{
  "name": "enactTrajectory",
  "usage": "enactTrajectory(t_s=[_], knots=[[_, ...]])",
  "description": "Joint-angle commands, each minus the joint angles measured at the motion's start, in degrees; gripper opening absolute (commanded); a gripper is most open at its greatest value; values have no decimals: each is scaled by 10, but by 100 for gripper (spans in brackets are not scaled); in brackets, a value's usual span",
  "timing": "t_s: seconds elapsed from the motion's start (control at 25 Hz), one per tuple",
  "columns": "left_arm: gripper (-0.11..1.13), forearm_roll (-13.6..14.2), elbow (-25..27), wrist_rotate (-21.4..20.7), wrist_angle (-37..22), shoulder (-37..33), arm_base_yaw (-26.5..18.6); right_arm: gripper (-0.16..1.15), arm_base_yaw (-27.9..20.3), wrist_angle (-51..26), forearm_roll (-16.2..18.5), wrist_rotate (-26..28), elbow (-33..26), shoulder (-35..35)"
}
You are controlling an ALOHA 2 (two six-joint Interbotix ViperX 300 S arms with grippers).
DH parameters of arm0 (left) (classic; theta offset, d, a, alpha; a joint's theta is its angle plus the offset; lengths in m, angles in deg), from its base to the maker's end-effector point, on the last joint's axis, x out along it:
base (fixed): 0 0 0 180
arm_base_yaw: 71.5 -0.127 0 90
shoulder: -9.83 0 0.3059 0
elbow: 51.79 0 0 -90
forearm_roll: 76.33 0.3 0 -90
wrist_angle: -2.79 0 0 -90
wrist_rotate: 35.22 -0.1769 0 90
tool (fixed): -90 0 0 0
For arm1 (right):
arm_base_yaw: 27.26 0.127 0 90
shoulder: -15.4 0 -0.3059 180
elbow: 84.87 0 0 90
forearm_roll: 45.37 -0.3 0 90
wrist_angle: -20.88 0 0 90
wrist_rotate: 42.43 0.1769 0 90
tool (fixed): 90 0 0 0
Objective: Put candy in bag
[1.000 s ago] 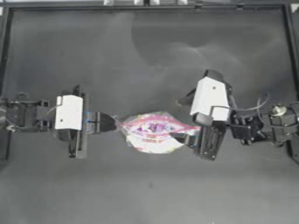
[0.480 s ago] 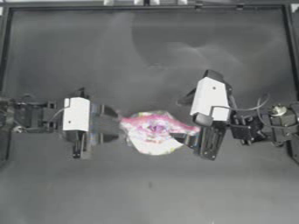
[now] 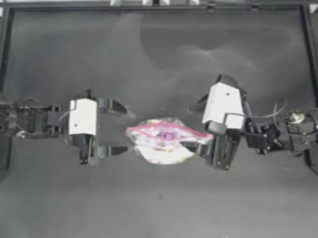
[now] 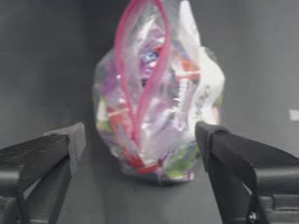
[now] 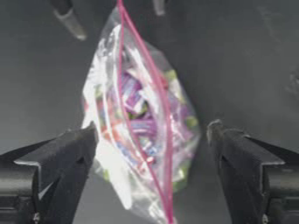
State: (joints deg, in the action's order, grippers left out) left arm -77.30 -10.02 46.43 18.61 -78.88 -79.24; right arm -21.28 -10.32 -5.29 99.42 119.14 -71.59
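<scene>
A: Now that the left gripper (image 3: 116, 128) has let go, where's the bag (image 3: 162, 140)?
B: Lying mid-table, pink strip up, mouth a bit apart. Left jaws spread wide, just clear of its end, nothing in them.
A: Right gripper (image 3: 197, 128)?
B: At the bag's other end, jaws also apart, one each side of the plastic, not pinching it afaict.
A: Candy?
B: No loose one on the table. Can't single it out among the sweets inside, so prob already dropped in. I'd judge the task near done.
A: Surface, room?
B: Dark matte table (image 3: 155, 56), flat, raised frame round the edges. Nothing else lying on it in the top view. Room itself isn't visible.
</scene>
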Motion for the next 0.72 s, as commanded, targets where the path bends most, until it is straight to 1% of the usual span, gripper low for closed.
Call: enactTrajectory(t_s=[0.04, 0.24, 0.52, 0.72], knots=[[102, -1, -7, -1, 1, -33, -8, 101, 1, 4, 11, 0, -9, 12], [102, -1, 0, 0, -12, -69, -11, 101, 1, 4, 17, 0, -4, 20], [102, -1, -2, 0, -79, -129, -11, 101, 1, 7, 19, 0, 20, 48], [102, -1, -4, 1, -114, -164, -11, 101, 1, 19, 17, 1, 55, 88]])
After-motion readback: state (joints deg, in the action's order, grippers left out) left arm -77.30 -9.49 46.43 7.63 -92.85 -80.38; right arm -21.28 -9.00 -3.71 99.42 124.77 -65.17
